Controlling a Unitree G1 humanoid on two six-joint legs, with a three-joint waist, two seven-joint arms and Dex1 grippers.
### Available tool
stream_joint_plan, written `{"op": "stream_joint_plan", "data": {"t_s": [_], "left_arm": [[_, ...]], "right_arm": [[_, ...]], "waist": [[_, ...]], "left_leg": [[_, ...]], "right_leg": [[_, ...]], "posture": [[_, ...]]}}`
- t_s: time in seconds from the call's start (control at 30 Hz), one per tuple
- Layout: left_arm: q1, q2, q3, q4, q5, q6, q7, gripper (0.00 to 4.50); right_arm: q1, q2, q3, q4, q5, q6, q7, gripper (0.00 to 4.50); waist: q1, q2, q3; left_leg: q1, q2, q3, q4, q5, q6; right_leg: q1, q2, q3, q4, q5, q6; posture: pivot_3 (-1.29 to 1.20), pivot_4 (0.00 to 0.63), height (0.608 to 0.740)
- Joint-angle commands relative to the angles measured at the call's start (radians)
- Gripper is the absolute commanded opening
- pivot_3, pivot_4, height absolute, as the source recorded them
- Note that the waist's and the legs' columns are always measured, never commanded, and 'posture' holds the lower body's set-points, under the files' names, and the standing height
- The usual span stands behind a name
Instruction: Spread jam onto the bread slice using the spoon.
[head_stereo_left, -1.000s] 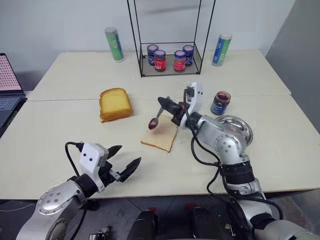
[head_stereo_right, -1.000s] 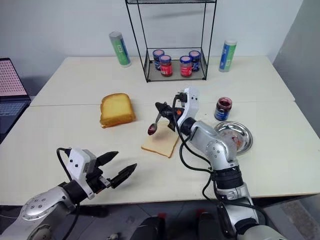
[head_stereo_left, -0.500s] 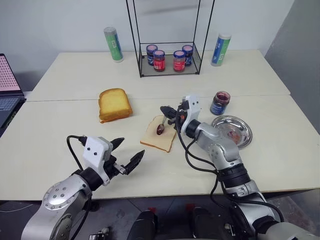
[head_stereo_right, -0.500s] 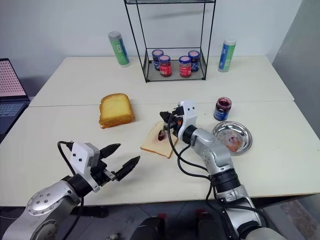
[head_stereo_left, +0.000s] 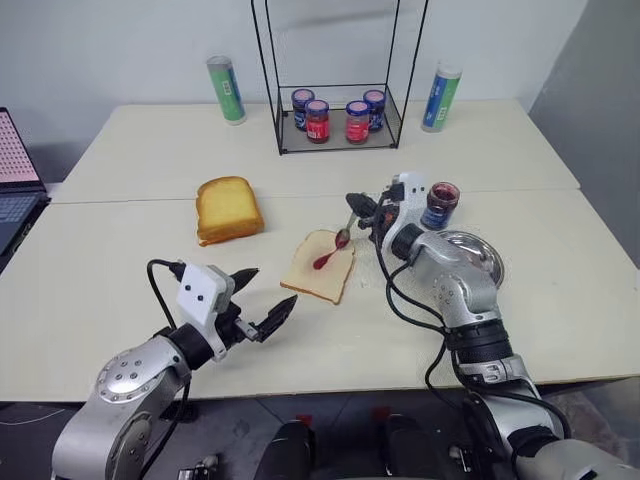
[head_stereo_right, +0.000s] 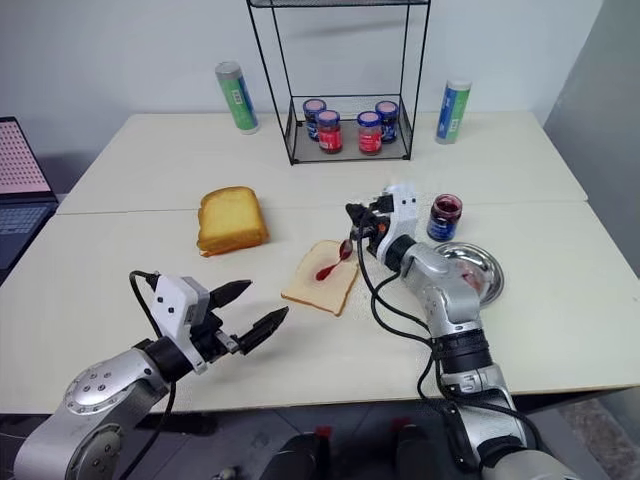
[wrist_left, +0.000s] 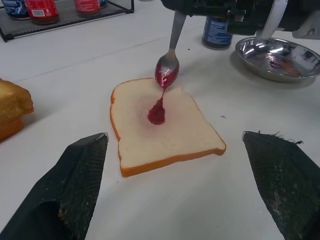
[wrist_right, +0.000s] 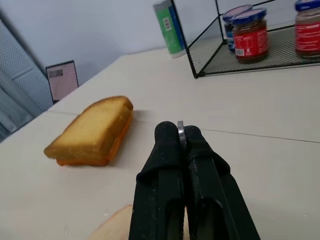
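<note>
A small clear glass jar (head_stereo_left: 440, 205) with a dark blue label stands open on the pale table (head_stereo_left: 120, 270), holding dark-red jam. Just beside it sits a round, shiny steel plate (head_stereo_left: 478, 256) with a red smear inside. At the table's rear, a black wire rack (head_stereo_left: 340, 120) holds four small lidded jars (head_stereo_left: 338, 115) with red or blue labels; a cylindrical canister (head_stereo_left: 227, 89) stands to one side and another canister (head_stereo_left: 441, 99) to the other.

The bread slice (wrist_left: 165, 125), thin, pale and tan-crusted, lies flat mid-table. A glossy streak of jam (wrist_left: 157, 112) runs across its face, strung down from the bowl of the spoon (wrist_left: 168, 70). The right tool (head_stereo_left: 362, 209) is clenched on the spoon's slim metal handle. The left tool (head_stereo_left: 262, 300) is released, its textured black fingers (wrist_left: 75, 185) apart, near the slice. A thicker golden toasted slice (head_stereo_left: 230, 208) lies well apart.
</note>
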Motion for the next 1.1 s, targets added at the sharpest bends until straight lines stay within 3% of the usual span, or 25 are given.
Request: {"op": "stream_joint_plan", "data": {"t_s": [0.03,0.17,0.57,0.9,1.1], "left_arm": [[-0.011,0.014,0.004,-0.012,-0.016,-0.017,-0.010,4.50],[-0.018,0.022,0.009,-0.015,-0.023,-0.011,-0.008,4.50],[-0.019,0.035,0.008,-0.030,-0.032,0.001,0.005,4.50],[-0.040,0.038,-0.003,0.000,-0.026,-0.010,-0.004,4.50],[-0.058,0.040,-0.006,0.018,-0.024,-0.016,-0.012,4.50]], "right_arm": [[-0.046,0.081,-0.158,-0.047,0.231,0.186,-0.108,0.03],[-0.041,0.141,-0.256,-0.011,0.360,0.287,-0.190,0.03],[-0.002,0.114,-0.224,0.179,0.215,0.176,-0.163,0.03],[-0.005,-0.042,-0.236,0.079,0.244,0.276,-0.133,0.03],[-0.071,0.005,-0.290,0.013,0.343,0.349,-0.210,0.03]], "waist": [[0.000,0.000,0.000],[0.000,0.000,0.000],[-0.006,0.000,0.000],[0.005,0.000,0.000],[0.000,0.000,0.000]], "left_leg": [[0.000,0.001,0.000,0.000,0.000,0.000],[0.000,0.004,0.001,0.000,0.000,0.000],[0.000,-0.001,0.003,0.000,0.000,0.000],[0.000,-0.001,0.001,0.001,0.000,0.000],[0.000,-0.001,0.002,0.000,0.000,0.000]], "right_leg": [[0.000,0.000,0.000,0.000,0.000,0.000],[0.000,0.000,0.000,0.000,0.000,0.000],[0.000,0.000,0.000,0.000,0.000,0.000],[0.001,0.000,-0.001,0.000,0.000,0.000],[0.001,0.000,0.000,0.000,0.000,0.000]], "posture": [[0.00,0.150,0.740],[0.00,0.150,0.740],[0.00,0.150,0.740],[0.00,0.150,0.740],[0.00,0.150,0.740]]}}
